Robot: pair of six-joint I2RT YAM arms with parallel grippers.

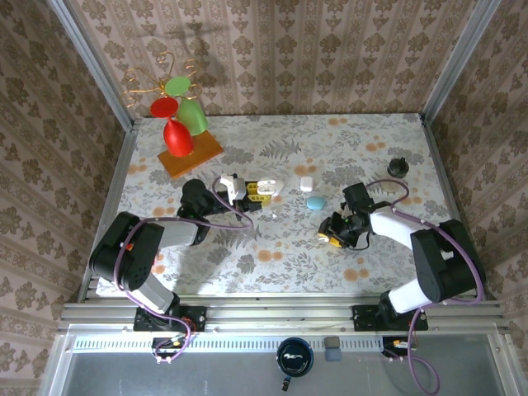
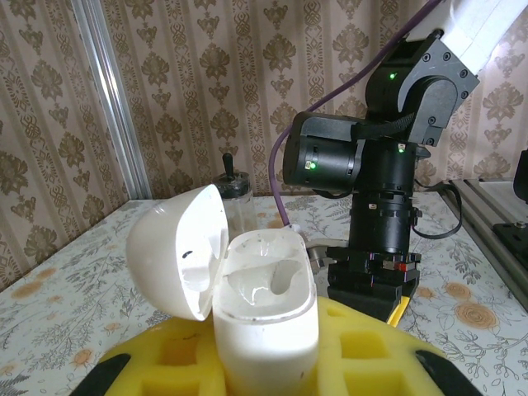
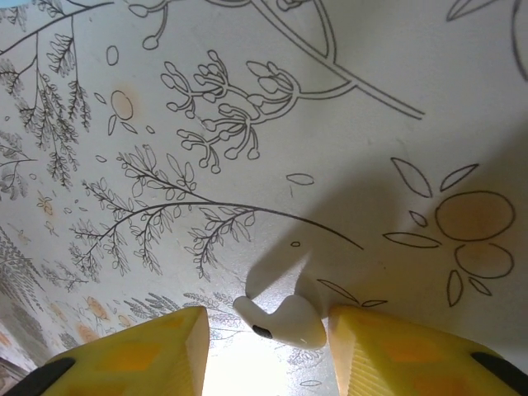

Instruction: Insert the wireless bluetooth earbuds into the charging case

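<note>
The chief risk is judged to lie at the right gripper [image 3: 268,351], whose 2 yellow fingers [image 3: 132,359] are spread on either side of 1 white earbud [image 3: 280,322] lying on the table [image 3: 346,124]. The earbud is seen just beside the finger on the right of the wrist view and apart from the other. An off-centre closing could therefore push it sideways or roll it, and its small, rounded, glossy body could be squeezed out from between the pads. If it is pinched at a slant, it is unlikely to be lined up with the moulded socket of the case. A 2nd risk is judged at the insertion. The charging case [image 2: 264,305] is pinched upright in the left gripper [image 1: 250,191], with its lid [image 2: 177,247] hinged open to 1 side, and a hard push could tilt the case in the foam pads or knock the lid shut.

The earbud is shown as a smooth white, bean-shaped piece with a short stem and 1 dark spot near its end; a soft shadow is cast beside it on the flower-patterned surface. In the top view the right gripper is lowered to the table well apart from the held case, and 1 closed white case [image 1: 306,183] and 1 blue case [image 1: 314,202] lie between the 2 grippers.
</note>
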